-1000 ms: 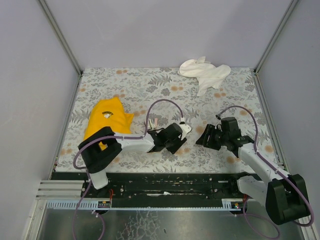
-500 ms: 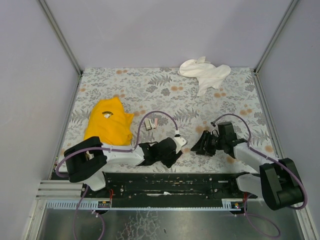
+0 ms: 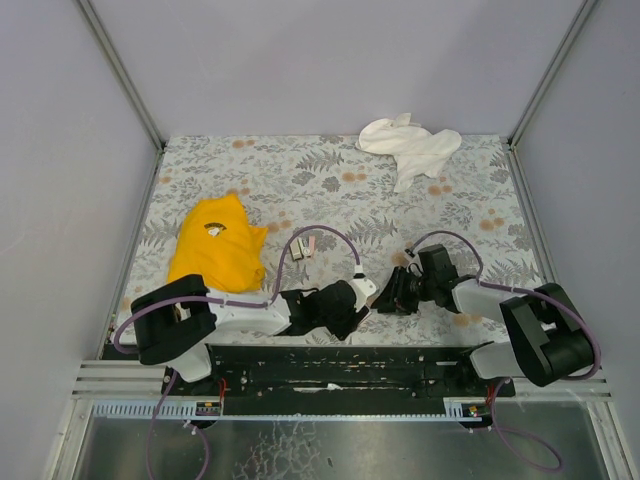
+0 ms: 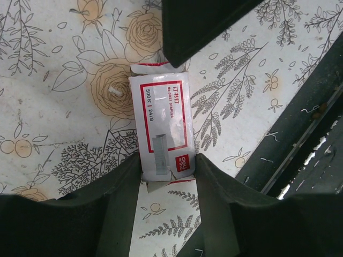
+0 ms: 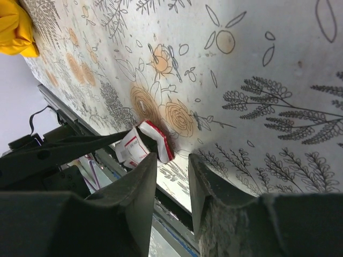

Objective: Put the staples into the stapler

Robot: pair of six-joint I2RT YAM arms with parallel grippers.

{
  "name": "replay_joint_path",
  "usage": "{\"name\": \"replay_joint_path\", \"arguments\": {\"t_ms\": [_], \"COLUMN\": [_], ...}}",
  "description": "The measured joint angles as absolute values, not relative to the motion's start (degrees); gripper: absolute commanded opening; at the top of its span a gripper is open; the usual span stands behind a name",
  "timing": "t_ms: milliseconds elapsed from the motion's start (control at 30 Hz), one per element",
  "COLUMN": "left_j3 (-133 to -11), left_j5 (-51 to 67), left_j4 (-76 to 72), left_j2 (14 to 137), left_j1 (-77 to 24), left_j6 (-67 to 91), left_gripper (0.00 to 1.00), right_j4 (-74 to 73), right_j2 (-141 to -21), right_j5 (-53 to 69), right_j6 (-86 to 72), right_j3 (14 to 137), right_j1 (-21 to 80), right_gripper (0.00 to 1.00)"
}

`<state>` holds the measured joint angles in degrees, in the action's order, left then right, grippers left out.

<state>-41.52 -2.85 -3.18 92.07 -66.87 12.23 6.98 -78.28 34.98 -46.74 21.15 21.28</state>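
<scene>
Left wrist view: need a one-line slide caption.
Left pincer clamps the red-and-white staple box over the floral tablecloth, with a dark finger at the box's far end.

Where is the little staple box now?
In the left wrist view the staple box is pinched in the left gripper, over the flowery tablecloth near the black front rail, the right gripper close at its other end.

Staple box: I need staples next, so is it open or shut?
Open, apparently: white flaps stick out from both ends of the box.
</scene>
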Motion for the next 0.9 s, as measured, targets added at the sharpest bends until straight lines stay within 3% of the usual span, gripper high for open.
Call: {"name": "replay_joint_path", "arguments": {"t_ms": [900], "left_j3": [-41.54], "left_j5": [-3.97], "left_j4": [-3.53], "left_j2": [92.31], "left_j1": [-67.9], "left_j6": [12.23], "left_gripper": [0.41], "right_j4": [9.82], "right_j2": [-80.42], "right_j5": [35.83], "right_j6": [-47.37], "right_j3": [20.86], "right_j1": [21.98], "right_gripper": [0.28]}}
